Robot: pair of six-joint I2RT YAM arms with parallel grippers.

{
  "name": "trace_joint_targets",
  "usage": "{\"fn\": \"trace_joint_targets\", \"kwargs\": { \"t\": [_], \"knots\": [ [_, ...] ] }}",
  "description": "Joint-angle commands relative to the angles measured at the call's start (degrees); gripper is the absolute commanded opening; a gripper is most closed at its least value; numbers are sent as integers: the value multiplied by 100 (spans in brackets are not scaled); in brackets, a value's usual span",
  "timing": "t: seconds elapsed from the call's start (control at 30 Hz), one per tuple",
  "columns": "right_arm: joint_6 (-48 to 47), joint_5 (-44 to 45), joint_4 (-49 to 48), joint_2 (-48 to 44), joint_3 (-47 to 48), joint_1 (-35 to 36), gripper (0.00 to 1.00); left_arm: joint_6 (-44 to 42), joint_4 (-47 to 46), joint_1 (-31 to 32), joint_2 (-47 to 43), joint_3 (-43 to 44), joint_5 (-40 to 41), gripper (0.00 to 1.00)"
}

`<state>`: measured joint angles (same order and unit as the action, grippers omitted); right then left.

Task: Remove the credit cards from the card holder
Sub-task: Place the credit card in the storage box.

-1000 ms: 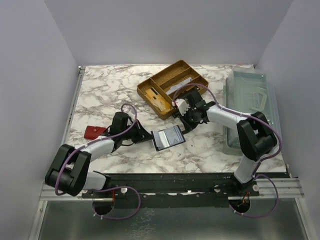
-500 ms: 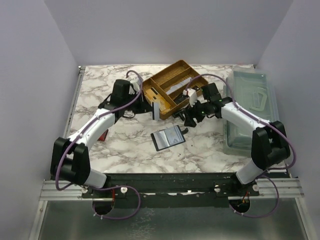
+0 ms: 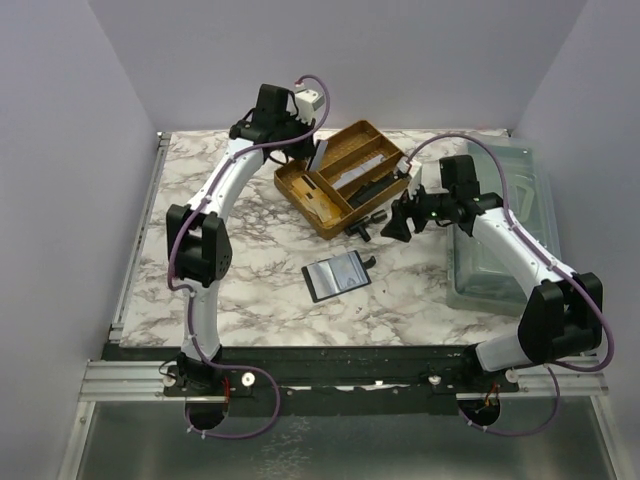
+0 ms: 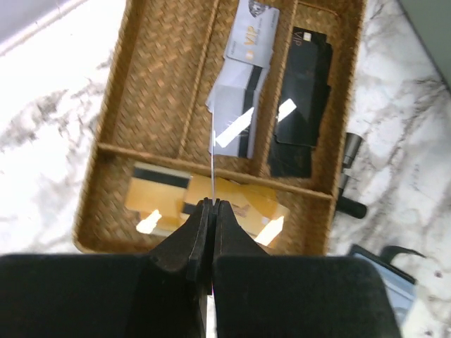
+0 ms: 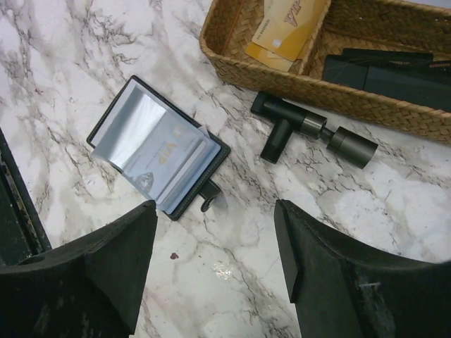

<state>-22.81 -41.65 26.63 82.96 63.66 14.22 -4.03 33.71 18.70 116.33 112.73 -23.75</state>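
The black card holder (image 3: pixel 337 276) lies open on the marble, with pale grey-blue credit cards (image 5: pixel 168 153) in it. My left gripper (image 3: pixel 313 150) is above the far side of the wicker tray (image 3: pixel 298 192), shut on one thin pale card (image 4: pixel 212 158), seen edge-on in the left wrist view. The left gripper (image 4: pixel 212 204) hangs over the tray's compartments. My right gripper (image 3: pixel 392 226) is open and empty, right of the holder and raised. In the right wrist view the right gripper (image 5: pixel 215 208) frames bare marble just below the holder (image 5: pixel 106 116).
The tray (image 4: pixel 113 105) holds pale cards (image 4: pixel 248 67), gold cards (image 4: pixel 158 193) and black cards (image 4: pixel 301 105). A small black T-shaped tool (image 5: pixel 310 130) lies by the tray's near edge. A clear plastic bin (image 3: pixel 500 225) stands at the right.
My left arm swung from beside the holder up to the tray's far side, carrying a card. My right gripper rose, with little sideways movement.
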Motion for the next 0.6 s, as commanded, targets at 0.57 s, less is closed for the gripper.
{"fn": "trace_joint_targets", "kwargs": {
  "t": [0.57],
  "knots": [
    [-139, -341, -88, 42, -139, -510, 74, -1723, 367, 775, 2379, 2817, 1019, 0]
  ]
}}
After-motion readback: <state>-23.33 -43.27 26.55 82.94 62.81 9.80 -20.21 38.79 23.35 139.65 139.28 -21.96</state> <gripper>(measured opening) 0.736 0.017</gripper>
